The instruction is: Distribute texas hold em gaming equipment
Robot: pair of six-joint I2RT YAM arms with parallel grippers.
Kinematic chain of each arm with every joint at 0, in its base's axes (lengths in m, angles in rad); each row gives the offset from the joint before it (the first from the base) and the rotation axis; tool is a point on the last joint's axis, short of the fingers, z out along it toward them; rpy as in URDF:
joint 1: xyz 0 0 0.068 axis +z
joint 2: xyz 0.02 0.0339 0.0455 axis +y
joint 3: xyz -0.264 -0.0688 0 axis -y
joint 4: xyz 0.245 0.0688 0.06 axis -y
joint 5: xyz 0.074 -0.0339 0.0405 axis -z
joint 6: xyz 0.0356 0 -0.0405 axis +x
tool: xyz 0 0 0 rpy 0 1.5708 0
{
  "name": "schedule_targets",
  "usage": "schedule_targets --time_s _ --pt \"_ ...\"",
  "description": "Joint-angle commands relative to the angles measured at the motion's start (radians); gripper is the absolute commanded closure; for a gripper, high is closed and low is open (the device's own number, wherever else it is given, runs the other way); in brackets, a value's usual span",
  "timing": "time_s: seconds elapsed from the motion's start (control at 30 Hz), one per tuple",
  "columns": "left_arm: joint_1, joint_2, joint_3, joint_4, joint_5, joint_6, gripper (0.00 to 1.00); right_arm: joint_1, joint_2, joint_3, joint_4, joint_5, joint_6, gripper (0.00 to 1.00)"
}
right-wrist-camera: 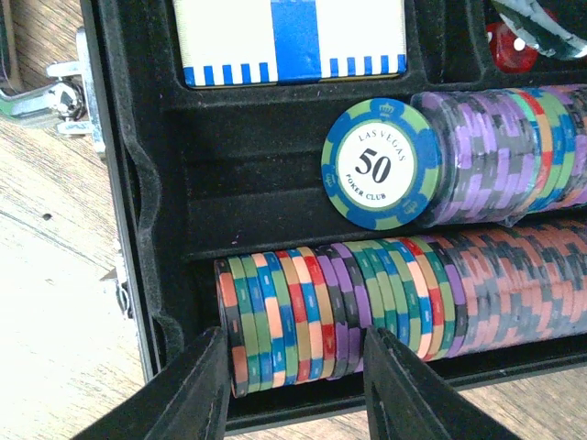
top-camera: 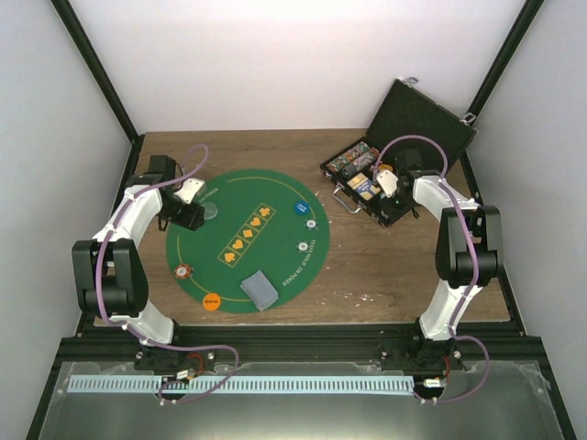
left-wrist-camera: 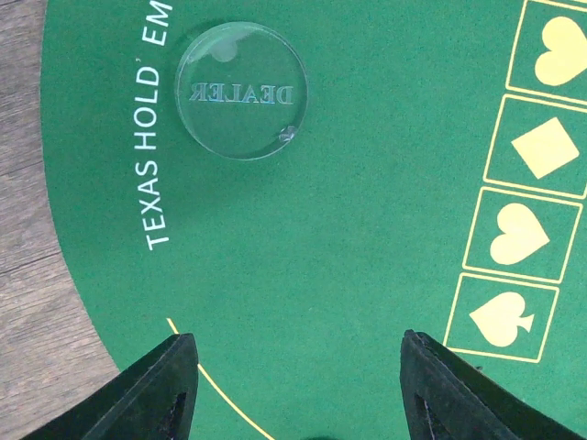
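Bright even overhead light, soft shadows, sharp close-ups

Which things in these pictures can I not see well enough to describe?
- Top view: the words on the orange disc and the blue disc are too small to read.
- Top view: the cards lie back up, so their faces are hidden.
- Right wrist view: it is unclear whether the right gripper presses the lower chip row; its fingers cover the contact.
- Right wrist view: the red pieces are cut off by the top edge.

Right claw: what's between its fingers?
Right wrist view: several on-edge chips from the case's lower row lie between the claw's fingers.
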Motion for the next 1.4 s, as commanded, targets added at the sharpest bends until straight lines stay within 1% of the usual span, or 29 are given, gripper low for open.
schedule_targets --time_s 0.0,0.3,0.4,0.5,0.6,0.67,0.93,1.1,1.17,1.37 --pt "0.004 0.005 0.012 0.004 -0.003 0.011 0.38 0.001 0.038 0.017 -0.054 -0.107 0.027 0.60" --pt "0.004 0.008 0.012 0.002 0.001 0.011 0.38 0.015 0.018 0.023 -0.086 -0.117 0.038 0.61" --pt "0.004 0.006 0.008 0.002 -0.001 0.012 0.38 0.014 0.008 0.010 -0.055 -0.054 0.040 0.59" --pt "0.004 0.005 0.004 0.004 0.000 0.012 0.38 0.013 0.013 0.009 -0.038 0.002 0.047 0.56" --pt "0.004 0.006 0.002 0.005 0.000 0.013 0.38 0.012 0.022 0.014 -0.024 0.027 0.059 0.48" --pt "0.005 0.005 0.000 0.004 0.001 0.014 0.38 0.008 0.023 0.017 -0.019 0.035 0.066 0.45" --pt "0.005 0.003 -0.010 0.007 0.001 0.015 0.38 -0.006 0.047 0.006 -0.010 -0.022 0.068 0.47" --pt "0.004 0.004 -0.007 0.008 -0.002 0.015 0.38 -0.005 0.082 0.008 -0.028 -0.073 0.081 0.42" --pt "0.004 0.004 -0.008 0.007 -0.001 0.014 0.38 -0.005 0.093 0.013 -0.044 -0.083 0.087 0.42" --pt "0.004 0.009 -0.007 0.008 -0.002 0.017 0.38 0.020 0.049 0.007 -0.058 -0.149 0.079 0.49"
